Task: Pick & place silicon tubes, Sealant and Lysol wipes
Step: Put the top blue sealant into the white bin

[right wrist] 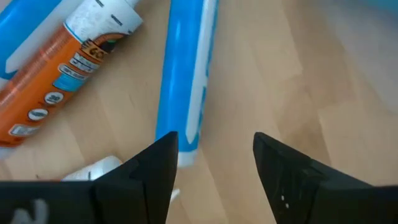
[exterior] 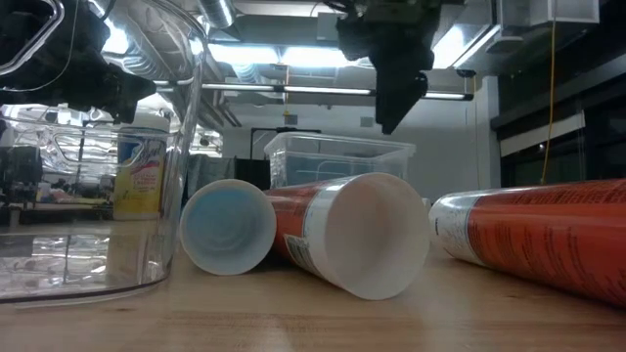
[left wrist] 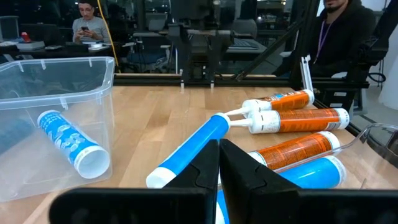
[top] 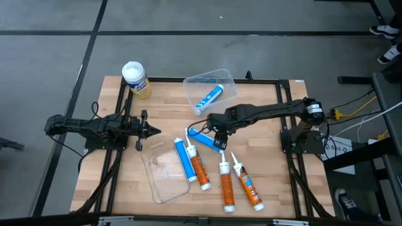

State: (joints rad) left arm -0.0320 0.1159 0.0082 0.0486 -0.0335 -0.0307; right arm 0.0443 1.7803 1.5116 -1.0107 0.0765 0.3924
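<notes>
The Lysol wipes (top: pixel 135 78), a yellow canister with a white lid, stand upright at the table's far left. A clear bin (top: pixel 227 80) at the far middle holds one blue tube (top: pixel 209 97). A second blue tube (top: pixel 202 139) lies on the table in the middle. My right gripper (right wrist: pixel 214 162) is open and hovers above this tube's end (right wrist: pixel 185 146), clear of it. Another blue tube (top: pixel 184 159) and three orange tubes (top: pixel 199 164) lie on their sides toward the near edge. My left gripper (top: pixel 154 131) is shut and empty at the left.
A second clear container (top: pixel 164 176) lies near the front left, beside the blue and orange tubes. Black frame rails (top: pixel 188 80) run along the table's edges. People sit beyond the table in the left wrist view (left wrist: pixel 87 22).
</notes>
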